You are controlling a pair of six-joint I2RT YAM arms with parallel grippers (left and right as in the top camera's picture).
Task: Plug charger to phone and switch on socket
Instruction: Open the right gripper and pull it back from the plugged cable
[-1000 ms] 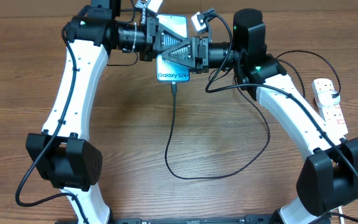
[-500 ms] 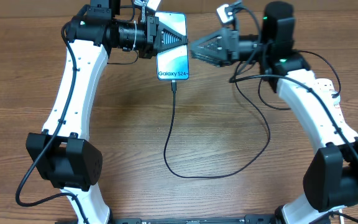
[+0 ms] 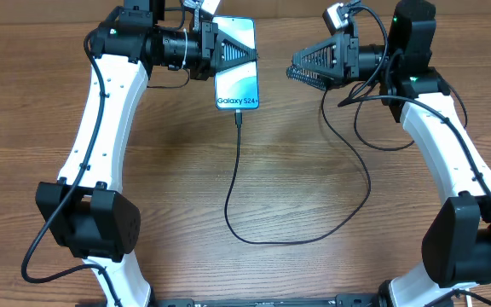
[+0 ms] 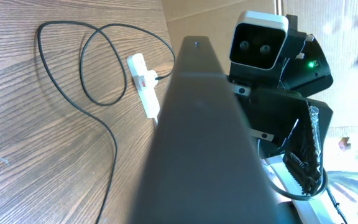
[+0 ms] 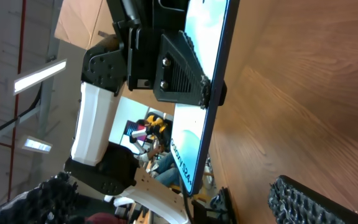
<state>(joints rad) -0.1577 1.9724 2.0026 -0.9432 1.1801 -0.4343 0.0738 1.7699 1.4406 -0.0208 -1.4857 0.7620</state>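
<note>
My left gripper (image 3: 247,56) is shut on the phone (image 3: 236,85) and holds it off the table at the far middle, teal screen up. The charger (image 3: 237,170) cable runs from the phone's lower edge, where its tip (image 3: 239,117) sits in the port, loops across the table and rises to the right. Well right of the phone, my right gripper (image 3: 300,70) stands open and holds nothing. In the right wrist view the phone (image 5: 205,93) is at a slant ahead of the studded fingers (image 5: 303,202). The left wrist view shows the phone's dark edge (image 4: 204,137) and the white socket (image 4: 145,84) with the cable (image 4: 107,134) beside it.
The wooden table (image 3: 314,188) carries the cable's wide loop (image 3: 262,240) in its middle. The right arm (image 3: 450,162) covers the far right of the table in the overhead view. Cardboard (image 4: 197,12) stands behind the table's far edge.
My right gripper opened fully and drew back to the right, away from the phone. The left gripper and phone stayed still.
</note>
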